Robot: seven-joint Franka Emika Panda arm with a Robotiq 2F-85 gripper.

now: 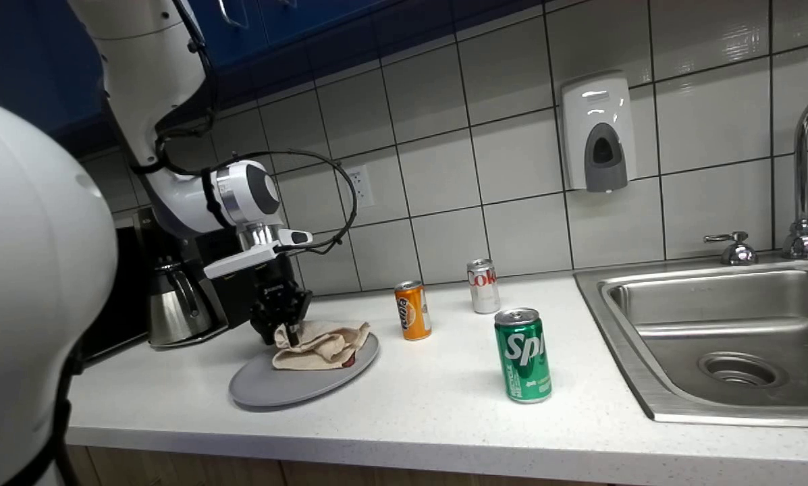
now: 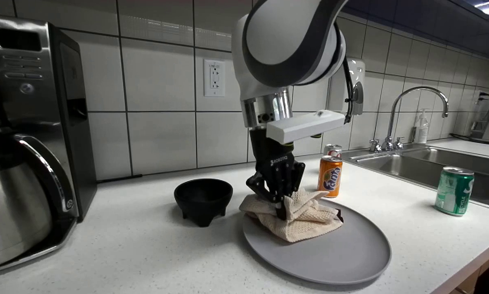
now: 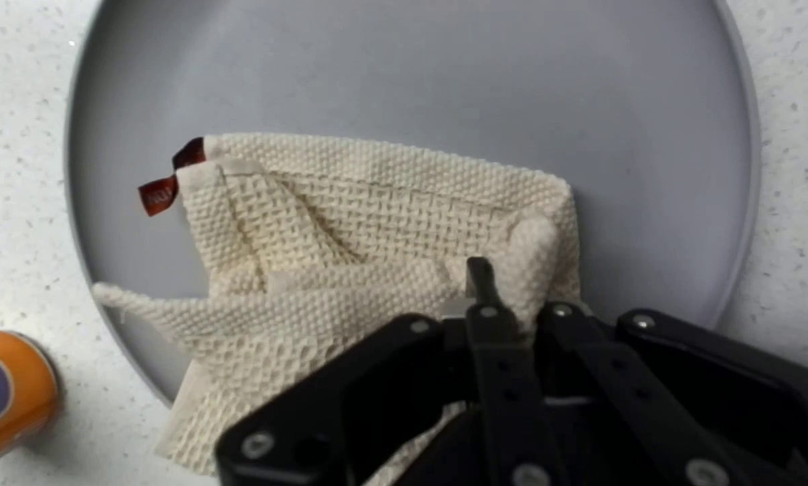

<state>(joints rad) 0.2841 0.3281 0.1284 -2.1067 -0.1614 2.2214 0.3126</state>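
Note:
A beige woven cloth point(image 3: 404, 209) lies crumpled on a round grey plate point(image 3: 410, 74) on the counter. My gripper point(image 3: 518, 290) points down over the plate and is shut on the cloth, with a raised fold pinched between its fingers. That fold covers the tip of the finger on the right of the wrist view. A small dark red tag point(image 3: 158, 194) sticks out from a cloth corner. In both exterior views the cloth point(image 1: 333, 344) still rests on the plate point(image 2: 330, 265), and the gripper point(image 2: 283, 208) sits down among its folds.
Beyond the plate stand an orange Fanta can point(image 1: 413, 314) and a silver Coke can point(image 1: 483, 290). A green Sprite can point(image 1: 524, 358) is nearer the sink point(image 1: 620, 351). A black footed bowl point(image 2: 203, 198) stands beside the plate, near a coffee maker point(image 2: 74, 134).

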